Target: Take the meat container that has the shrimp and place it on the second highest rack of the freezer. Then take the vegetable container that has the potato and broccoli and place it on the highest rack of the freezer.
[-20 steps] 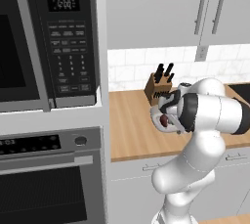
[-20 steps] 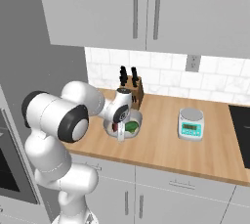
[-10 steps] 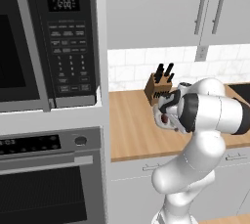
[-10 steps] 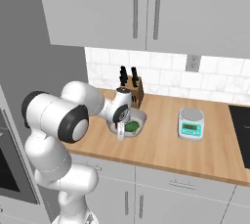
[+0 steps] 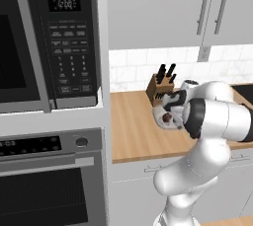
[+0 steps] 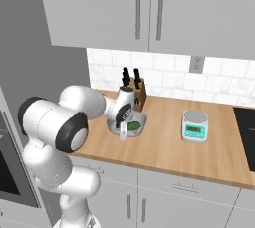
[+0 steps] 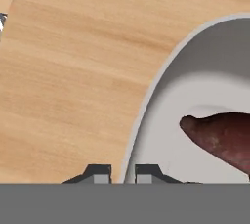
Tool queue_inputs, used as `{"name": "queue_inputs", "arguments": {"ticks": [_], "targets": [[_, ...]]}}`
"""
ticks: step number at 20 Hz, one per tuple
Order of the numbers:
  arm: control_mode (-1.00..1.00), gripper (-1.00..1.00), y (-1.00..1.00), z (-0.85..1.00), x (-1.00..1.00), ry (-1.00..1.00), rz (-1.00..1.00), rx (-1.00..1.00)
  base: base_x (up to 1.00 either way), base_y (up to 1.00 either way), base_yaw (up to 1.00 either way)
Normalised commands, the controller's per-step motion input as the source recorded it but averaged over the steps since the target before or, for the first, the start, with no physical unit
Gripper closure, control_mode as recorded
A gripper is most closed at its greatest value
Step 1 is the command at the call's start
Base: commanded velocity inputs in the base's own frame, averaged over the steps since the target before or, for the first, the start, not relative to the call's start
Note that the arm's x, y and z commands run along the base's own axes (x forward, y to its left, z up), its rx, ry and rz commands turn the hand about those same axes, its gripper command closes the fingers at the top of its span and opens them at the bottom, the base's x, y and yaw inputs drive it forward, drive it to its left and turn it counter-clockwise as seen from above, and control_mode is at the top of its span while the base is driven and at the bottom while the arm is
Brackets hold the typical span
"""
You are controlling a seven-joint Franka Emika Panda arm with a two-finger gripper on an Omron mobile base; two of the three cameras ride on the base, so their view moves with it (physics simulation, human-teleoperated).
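I have the white oval vegetable container [image 7: 195, 86] close up in my hand view: a shallow tray with a thin raised rim and a pale grey inner floor, sitting on the light wooden countertop [image 7: 73, 71]. Inside it lies the dark reddish-brown elongated potato [image 7: 219, 140], its tapered end pointing left toward the tray's rim and the rest running off the right edge of the view.

The two small dark finger tips of my two-finger gripper [image 7: 122, 173] rise at the bottom of that view, one on the counter side of the rim and one on the tray side, so they straddle the rim with only a narrow gap between them. I cannot tell whether they actually pinch the rim or merely sit around it.

My right base view gives me what the hand view lacks: the bright-green broccoli floret [image 6: 134, 126] in the tray, which sits on the counter just in front of the brown wooden knife block with black handles [image 6: 137, 92], with the gripper [image 6: 122, 131] at the tray's near-left edge. A small round grey kitchen scale with a teal display [image 6: 194, 125] stands well apart to the right.

My left base view shows the potato [image 5: 168, 118] as a dark red spot beside the hand, and also the black microwave [image 5: 47, 42] and steel oven [image 5: 49, 180] to the left.
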Motion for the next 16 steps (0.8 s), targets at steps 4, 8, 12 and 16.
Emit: {"name": "queue_inputs", "arguments": {"ticks": [4, 8, 12, 16], "targets": [[-1.00, 1.00, 0.00, 0.94, -0.53, 0.00, 0.00, 0.00, 0.00, 0.00, 0.00], [-1.00, 1.00, 0.01, 0.84, -0.55, 0.00, -0.02, -0.01, 0.00, 0.00, 0.00], [-1.00, 1.00, 0.21, 0.78, -0.62, -0.06, -0.19, -0.02, 0.00, 0.00, 0.00], [-1.00, 1.00, 0.39, 0.89, -0.52, -0.08, -0.15, -0.02, 0.00, 0.00, 0.00]]}}
